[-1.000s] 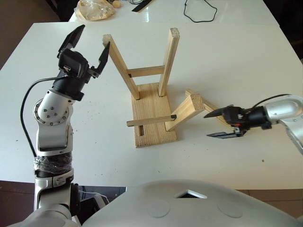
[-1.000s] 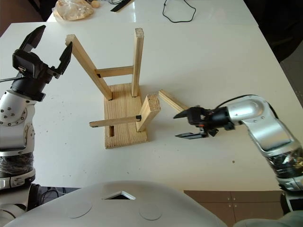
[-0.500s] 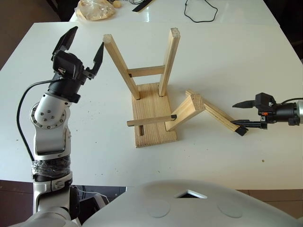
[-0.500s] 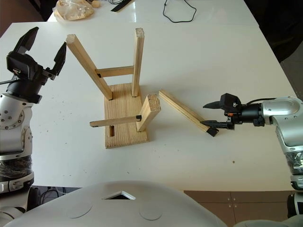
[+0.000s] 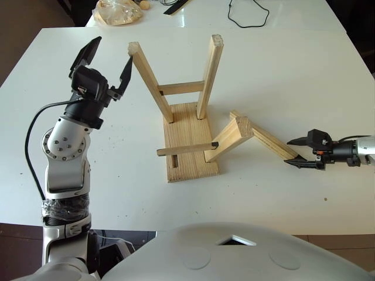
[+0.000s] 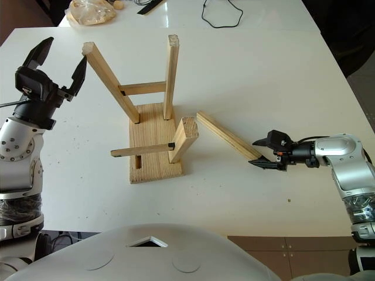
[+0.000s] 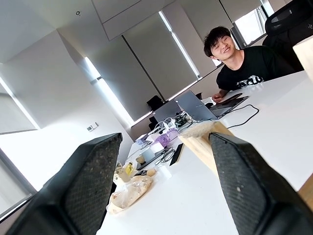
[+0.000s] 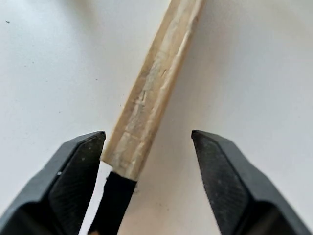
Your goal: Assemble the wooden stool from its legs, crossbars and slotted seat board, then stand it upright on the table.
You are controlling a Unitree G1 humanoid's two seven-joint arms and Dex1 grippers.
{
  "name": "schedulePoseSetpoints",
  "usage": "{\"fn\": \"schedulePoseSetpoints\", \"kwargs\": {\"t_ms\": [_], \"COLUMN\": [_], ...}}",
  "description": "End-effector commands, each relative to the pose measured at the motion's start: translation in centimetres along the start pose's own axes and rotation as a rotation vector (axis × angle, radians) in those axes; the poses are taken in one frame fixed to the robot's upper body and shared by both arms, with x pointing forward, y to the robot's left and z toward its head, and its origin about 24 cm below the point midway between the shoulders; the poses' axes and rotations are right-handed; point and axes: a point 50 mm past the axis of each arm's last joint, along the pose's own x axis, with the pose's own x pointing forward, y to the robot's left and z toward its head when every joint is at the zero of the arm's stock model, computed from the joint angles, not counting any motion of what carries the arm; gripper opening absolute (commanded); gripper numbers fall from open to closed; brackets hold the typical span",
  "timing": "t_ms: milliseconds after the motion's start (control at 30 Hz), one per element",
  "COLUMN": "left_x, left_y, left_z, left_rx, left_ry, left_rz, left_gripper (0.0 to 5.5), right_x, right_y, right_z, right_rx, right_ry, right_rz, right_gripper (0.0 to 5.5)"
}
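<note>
White table (image 5: 293, 70) takes up most of the room from where I stand, with a second table pushed against its far edge carrying a crumpled bag (image 5: 119, 12) and a loop of black cable (image 5: 249, 14).

Near the middle the seat board (image 5: 187, 158) lies flat. Two legs rise from its far end. The left leg (image 5: 149, 82) leans out to the left, the right leg (image 5: 210, 76) stands almost upright, and a crossbar (image 5: 180, 88) joins them partway up.

The other half of the frame is not yet complete. A third leg (image 5: 229, 139) stands in the board's near right corner, and a thin crossbar (image 5: 186, 150) runs left from it across the board. The fourth leg (image 5: 266, 139) lies on the table, slanting near and to the right.

The left gripper (image 5: 111, 52) is held up at the far left, fingers spread wide. One fingertip is just beside the top of the leaning left leg; whether they touch I cannot tell.

The right gripper (image 5: 291, 152) sits low at the right, at the fourth leg's near end, fingers apart on either side of it. One finger (image 8: 73, 171) is right against the wood beside the leg's black cap (image 8: 110, 205), while the other stands clear.
</note>
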Motion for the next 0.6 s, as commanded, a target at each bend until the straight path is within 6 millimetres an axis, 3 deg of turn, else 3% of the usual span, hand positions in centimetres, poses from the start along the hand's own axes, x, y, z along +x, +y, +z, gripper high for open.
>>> {"fn": "schedulePoseSetpoints", "kwargs": {"t_ms": [33, 400, 600], "left_x": [-0.1, 0.0, 0.2], "left_y": [0.2, 0.1, 0.4], "left_z": [0.2, 0.3, 0.3], "left_rx": [0.004, -0.03, -0.033], "left_ry": [0.008, 0.012, 0.011], "left_rz": [0.015, 0.023, 0.031], "left_gripper": [3.3, 3.3, 3.3], "right_x": [0.4, 1.8, 2.2], "right_y": [0.4, 0.6, 0.2], "right_z": [0.1, -1.8, -1.0], "right_rx": [-0.026, 0.023, 0.036], "right_ry": [-0.007, 0.1, 0.055], "right_rz": [0.007, -0.096, -0.151], "right_gripper": [2.72, 1.08, 1.06]}}
